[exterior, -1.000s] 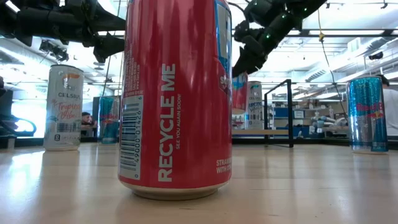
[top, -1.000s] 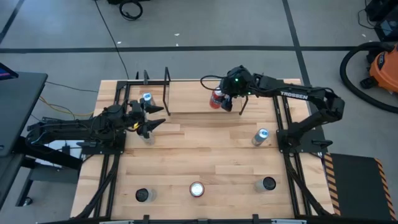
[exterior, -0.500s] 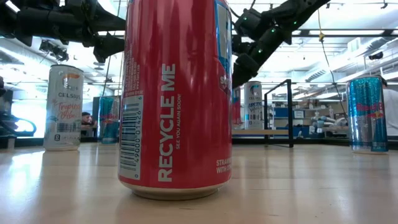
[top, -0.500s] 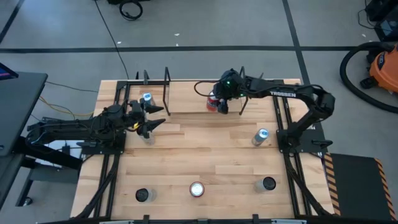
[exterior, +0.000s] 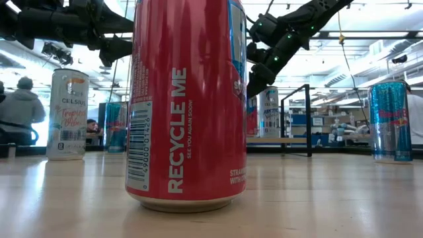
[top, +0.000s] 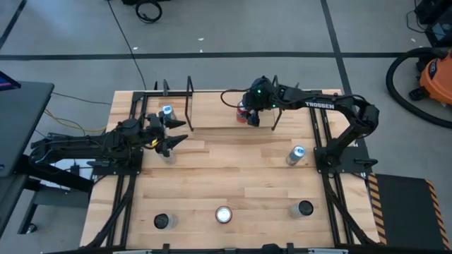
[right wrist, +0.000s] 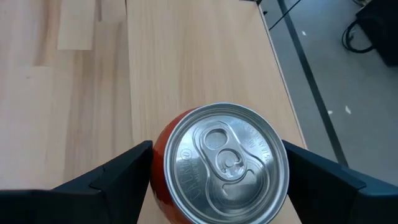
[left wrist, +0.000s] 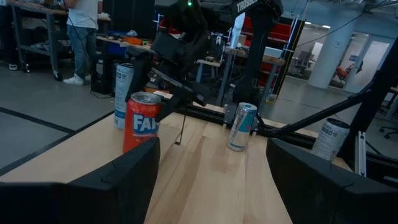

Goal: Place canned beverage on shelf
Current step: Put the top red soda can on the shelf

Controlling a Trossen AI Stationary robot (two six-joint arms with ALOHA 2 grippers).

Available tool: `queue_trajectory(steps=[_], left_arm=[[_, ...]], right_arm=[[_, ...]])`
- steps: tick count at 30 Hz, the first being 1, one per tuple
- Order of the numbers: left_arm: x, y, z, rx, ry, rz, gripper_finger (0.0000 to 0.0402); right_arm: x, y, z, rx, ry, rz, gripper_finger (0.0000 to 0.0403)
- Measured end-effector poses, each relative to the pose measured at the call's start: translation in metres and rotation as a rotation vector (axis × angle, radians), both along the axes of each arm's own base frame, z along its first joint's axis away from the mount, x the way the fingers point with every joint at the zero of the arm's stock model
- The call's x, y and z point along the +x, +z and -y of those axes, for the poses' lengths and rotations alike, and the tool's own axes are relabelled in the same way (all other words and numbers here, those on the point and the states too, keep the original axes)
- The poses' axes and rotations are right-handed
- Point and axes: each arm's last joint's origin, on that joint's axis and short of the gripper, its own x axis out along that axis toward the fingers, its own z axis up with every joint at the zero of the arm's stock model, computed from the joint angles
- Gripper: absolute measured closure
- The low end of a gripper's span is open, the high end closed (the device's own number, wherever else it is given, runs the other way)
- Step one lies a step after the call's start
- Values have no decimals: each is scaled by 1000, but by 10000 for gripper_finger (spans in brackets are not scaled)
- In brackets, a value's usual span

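A red can [top: 244, 113] with a silver top [right wrist: 221, 162] is upright on the light-wood shelf board [top: 215, 113], between thin black rod uprights [top: 189, 99]. My right gripper [top: 251, 115] is over the can from above and shut on it. In the low view the can [exterior: 252, 122] shows behind the big front can, its base down at the board [exterior: 277, 140]. My left gripper [top: 169, 138] is open and empty at the table's left; its fingers frame the left wrist view [left wrist: 211, 155], which shows the red can [left wrist: 140, 121] ahead. My right gripper pinches the red can between its two fingers [right wrist: 118, 174], one on each side of the upper wall [right wrist: 157, 183] just under the rim. The fingers slant down, about halfway between straight down and level. The can is upright, its base at the shelf board; whether it bears on the board I cannot tell.
A blue-topped can [top: 167, 111] stands by the left uprights and another [top: 297, 154] at the right. Three cans [top: 224, 214] stand along the near edge. The low view has a large red can [exterior: 188, 99] up front, a white can [exterior: 66, 114] and a blue can [exterior: 390, 121].
My right gripper has gone a little toward the table's left edge and down with the red can. The can was lifted above the shelf board and is now down at the board, still upright.
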Motion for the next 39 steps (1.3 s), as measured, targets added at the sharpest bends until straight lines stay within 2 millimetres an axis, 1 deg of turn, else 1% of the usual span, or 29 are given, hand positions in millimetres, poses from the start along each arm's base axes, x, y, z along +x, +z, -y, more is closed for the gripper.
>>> queue_trajectory(steps=[6, 24, 31, 39], left_arm=[[0, 0, 0, 0, 0, 0, 104], [0, 0, 0, 0, 0, 0, 104], [0, 0, 0, 0, 0, 0, 104], [0, 0, 0, -1, 0, -4, 104]], right_arm=[[0, 0, 0, 35, 55, 21, 63], [0, 1, 1, 9, 40, 16, 48], [4, 7, 4, -50, 17, 73, 48], [-1, 15, 1, -57, 17, 86, 48]])
